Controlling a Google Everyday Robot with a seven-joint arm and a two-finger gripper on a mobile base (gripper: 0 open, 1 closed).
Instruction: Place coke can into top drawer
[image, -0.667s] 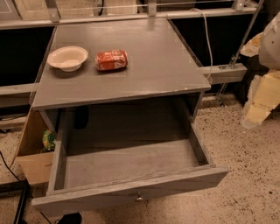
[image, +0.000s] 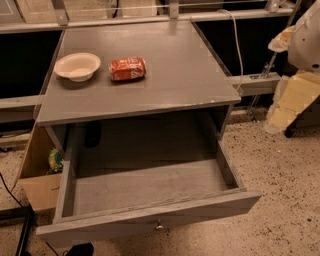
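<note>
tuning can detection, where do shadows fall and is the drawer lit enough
Camera view: soft even light on the table top, no glare on the coke can, which throws only a faint shadow; the recess under the table top is dark, yet the top drawer floor is lit; the tool sits bright at the upper right edge, far from the can.

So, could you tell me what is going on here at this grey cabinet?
The robot is meant to put the dented red-orange coke can into the wide grey wooden top drawer, but it has not taken hold of the can yet. The can lies on its side on the grey cabinet top, beside a cream round bowl. The drawer stands pulled out. The end effector seems to be the pale shape at the right edge, off the cabinet and well away from the can.
</note>
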